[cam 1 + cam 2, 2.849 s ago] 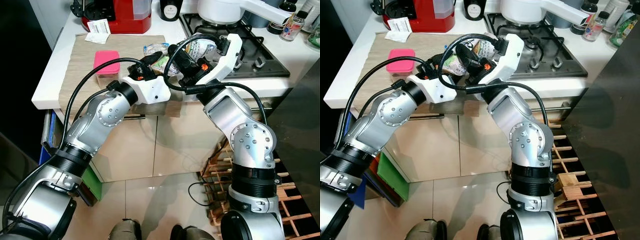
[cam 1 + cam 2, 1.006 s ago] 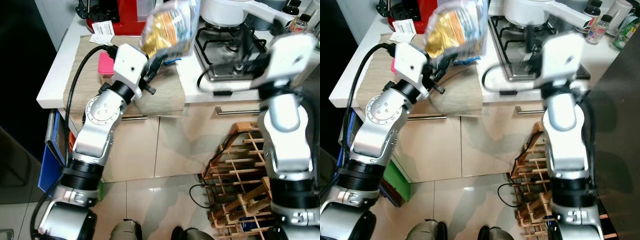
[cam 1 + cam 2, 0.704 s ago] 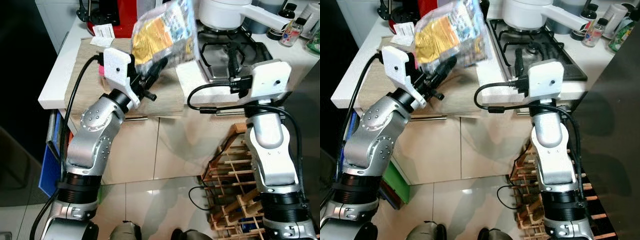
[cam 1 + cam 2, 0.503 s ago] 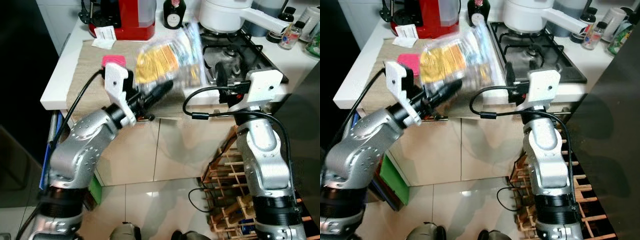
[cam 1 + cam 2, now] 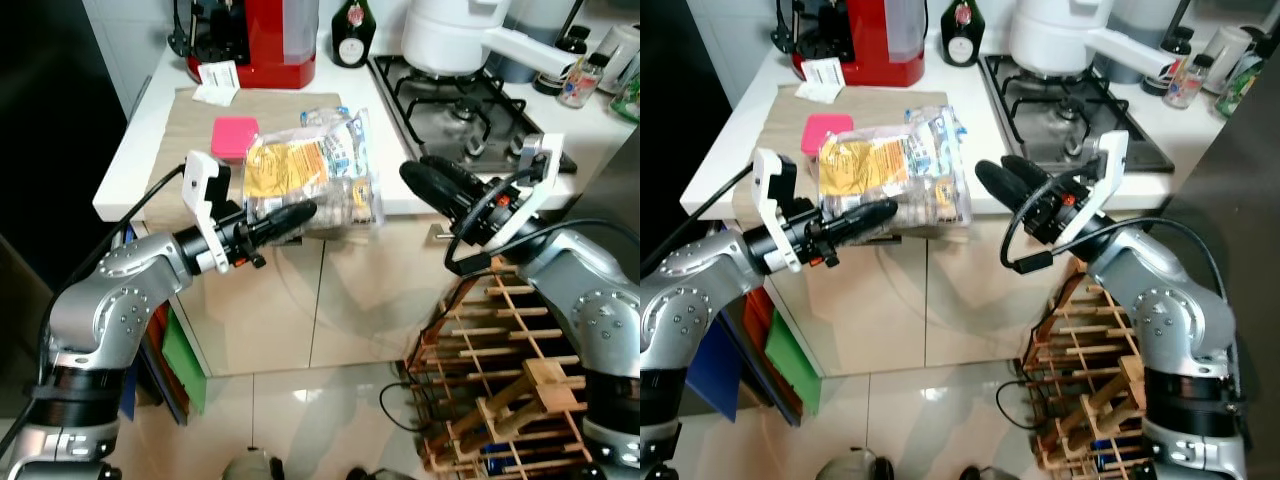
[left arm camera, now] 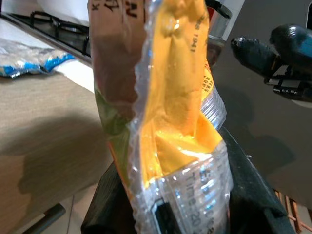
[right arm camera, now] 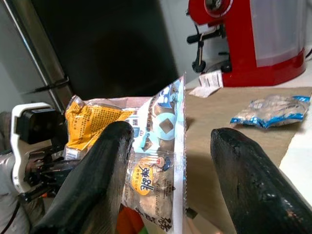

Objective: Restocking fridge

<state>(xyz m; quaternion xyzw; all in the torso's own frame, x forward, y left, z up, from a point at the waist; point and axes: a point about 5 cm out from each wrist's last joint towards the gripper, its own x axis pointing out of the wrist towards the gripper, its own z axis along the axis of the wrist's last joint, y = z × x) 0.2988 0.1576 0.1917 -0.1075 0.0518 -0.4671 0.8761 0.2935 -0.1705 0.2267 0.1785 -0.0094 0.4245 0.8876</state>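
My left tool (image 5: pixel 290 215) pinched a clear food packet (image 5: pixel 312 180) with a yellow panel and unreadable print, held before the worktop (image 5: pixel 170 150) edge; my right tool (image 5: pixel 1008 180) stood spread, apart from it.

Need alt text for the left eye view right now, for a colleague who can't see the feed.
The left gripper holds a clear yellow food packet out over the edge of the white counter. The right gripper is open beside it, near the gas hob. A pink box sits on the counter.
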